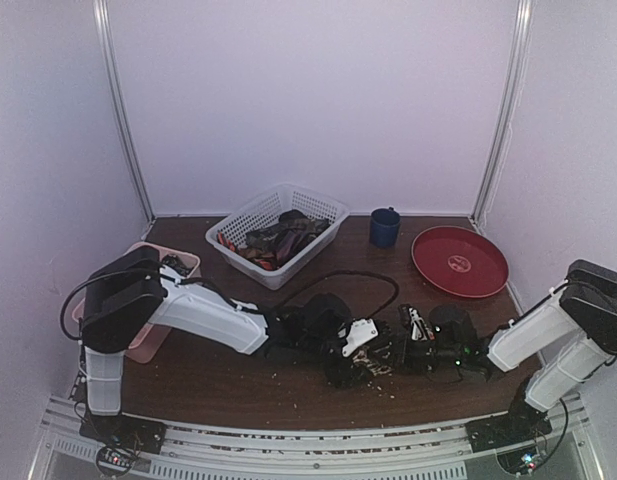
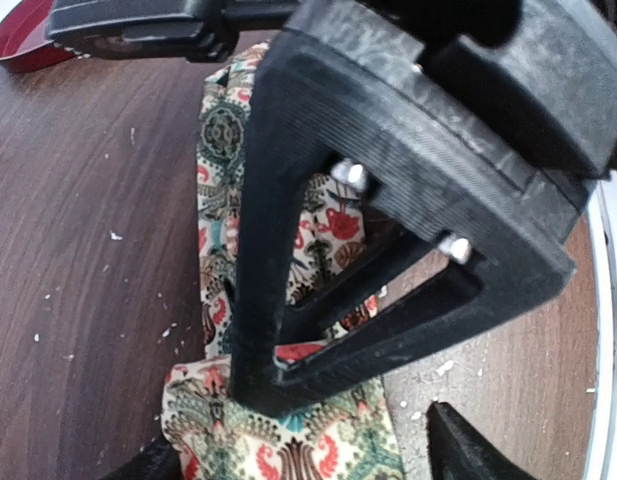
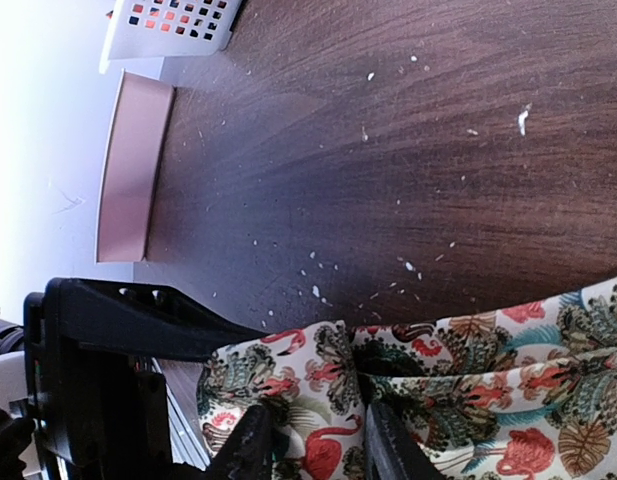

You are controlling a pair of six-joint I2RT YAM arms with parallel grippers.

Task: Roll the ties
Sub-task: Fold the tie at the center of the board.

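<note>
A cream-tan tie (image 2: 288, 440) with a red and teal floral pattern lies on the dark wood table between my arms, partly folded over itself. It also shows in the top view (image 1: 373, 368) and in the right wrist view (image 3: 488, 370). My right gripper (image 3: 318, 450) is shut on a fold of this tie, with fabric pinched between its fingers. Its black finger (image 2: 268, 250) presses down on the tie in the left wrist view. My left gripper (image 2: 298, 465) is open, its fingertips standing either side of the tie's folded end. More ties (image 1: 280, 238) lie in the white basket.
The white lattice basket (image 1: 243, 215) stands at the back centre, with a blue cup (image 1: 384, 227) and a red plate (image 1: 460, 260) to its right. A pink tray (image 1: 138, 335) sits at the left. A black cable (image 1: 368, 278) loops across the table. White crumbs dot the wood.
</note>
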